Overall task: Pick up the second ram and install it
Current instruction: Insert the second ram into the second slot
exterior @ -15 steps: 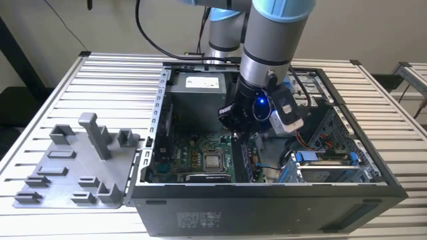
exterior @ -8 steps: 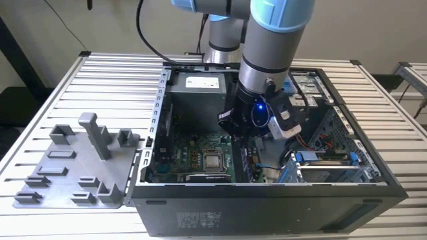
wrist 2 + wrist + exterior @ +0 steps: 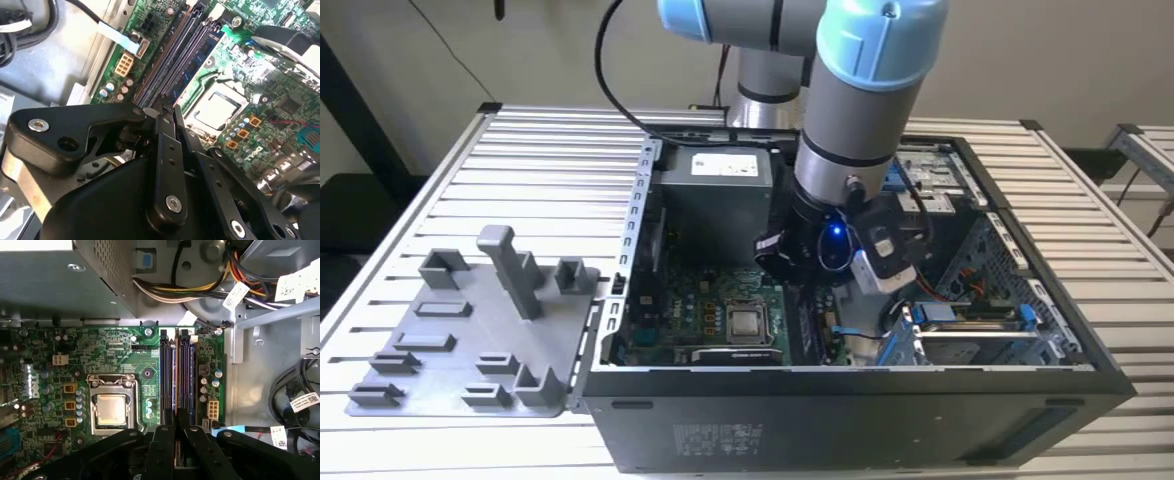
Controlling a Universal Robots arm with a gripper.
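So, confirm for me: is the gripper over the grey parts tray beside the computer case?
No: in the exterior view the gripper is down inside the open computer case, above the motherboard, while the grey parts tray sits apart.

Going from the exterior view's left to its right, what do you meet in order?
Grey parts tray with upright posts → open computer case's side wall → silver processor chip → gripper down over the motherboard's memory slots → drive cage with blue fittings.

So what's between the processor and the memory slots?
In the first wrist view, only green motherboard and a few small capacitors lie between the processor and memory slots.
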